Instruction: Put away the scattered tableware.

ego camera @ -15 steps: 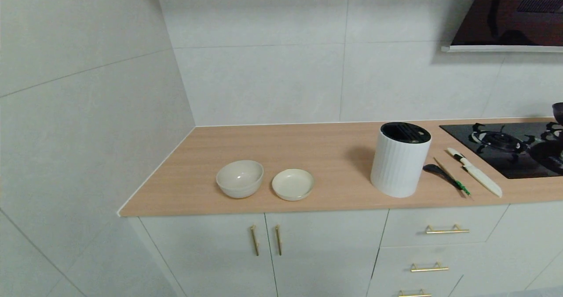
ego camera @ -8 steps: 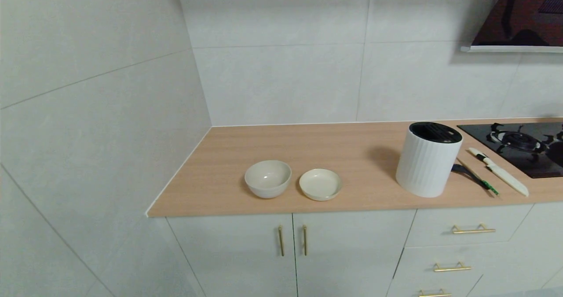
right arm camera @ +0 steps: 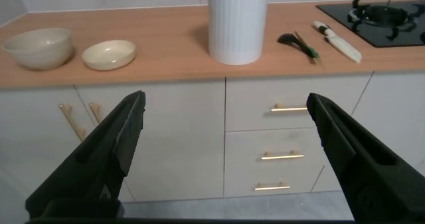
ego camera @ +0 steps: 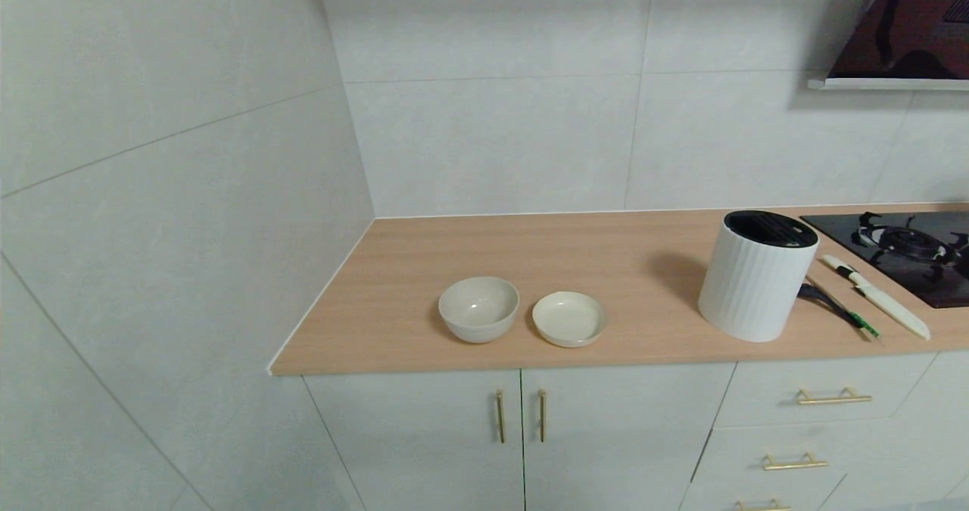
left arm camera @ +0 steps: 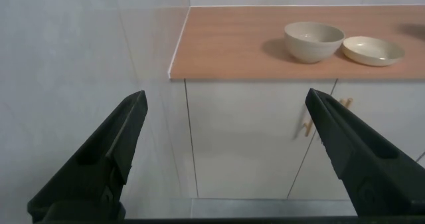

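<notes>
Your stock:
- bowl [ego camera: 478, 309], dish [ego camera: 569, 318]: side by side near counter [ego camera: 575, 250] edge, easy reach.
- spoon [ego camera: 824, 299], knife [ego camera: 878, 297]: flat beside holder [ego camera: 757, 280], likely destined for its slots.
- left gripper [left arm camera: 225, 95], right gripper [right arm camera: 224, 96]: spread, empty, back from counter.

Home kitchen: light wooden countertop [ego camera: 530, 253], white tiled walls [ego camera: 492, 117], black glass gas hob [ego camera: 901, 250] at its right edge, dark extractor hood [ego camera: 901, 34], white brass-handled cabinets [ego camera: 424, 443], white ribbed cylindrical utensil holder [ego camera: 753, 284].

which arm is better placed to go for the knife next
Right, likely: the knife lies on the counter far right, ahead of the open right gripper; the left gripper faces the bowl.
</notes>
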### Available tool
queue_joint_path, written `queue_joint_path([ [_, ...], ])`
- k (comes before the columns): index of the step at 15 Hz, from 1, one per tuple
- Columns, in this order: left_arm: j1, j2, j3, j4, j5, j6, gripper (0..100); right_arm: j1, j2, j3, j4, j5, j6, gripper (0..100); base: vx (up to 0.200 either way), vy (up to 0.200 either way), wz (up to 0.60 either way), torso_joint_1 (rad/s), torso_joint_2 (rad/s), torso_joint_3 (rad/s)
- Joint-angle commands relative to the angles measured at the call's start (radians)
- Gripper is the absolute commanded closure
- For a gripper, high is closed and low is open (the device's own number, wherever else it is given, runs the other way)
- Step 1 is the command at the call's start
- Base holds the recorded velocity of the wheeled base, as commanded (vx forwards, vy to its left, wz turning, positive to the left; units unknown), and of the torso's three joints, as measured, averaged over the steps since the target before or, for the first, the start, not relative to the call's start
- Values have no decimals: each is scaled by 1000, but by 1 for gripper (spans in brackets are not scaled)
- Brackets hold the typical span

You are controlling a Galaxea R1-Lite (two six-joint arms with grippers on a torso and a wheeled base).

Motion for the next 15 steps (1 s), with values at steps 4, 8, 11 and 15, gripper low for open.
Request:
queue_joint_path([
  [4, 0, 2, 0, 0, 0, -1, 0, -1, 0, 0, 0, 0, 0, 0, 0, 0, 0, -21, 42, 25],
  [8, 0, 2, 0, 0, 0, -1, 0, -1, 0, 0, 0, 0, 1, 0, 0, 0, 0, -172, 360, 188],
  [11, 0, 2, 0, 0, 0, -1, 0, -1, 0, 0, 0, 0, 1, 0, 0, 0, 0, -230, 505, 269],
  [15, 0, 2, 0, 0, 0, -1, 0, -1, 0, 0, 0, 0, 1, 0, 0, 0, 0, -253, 547, 300],
])
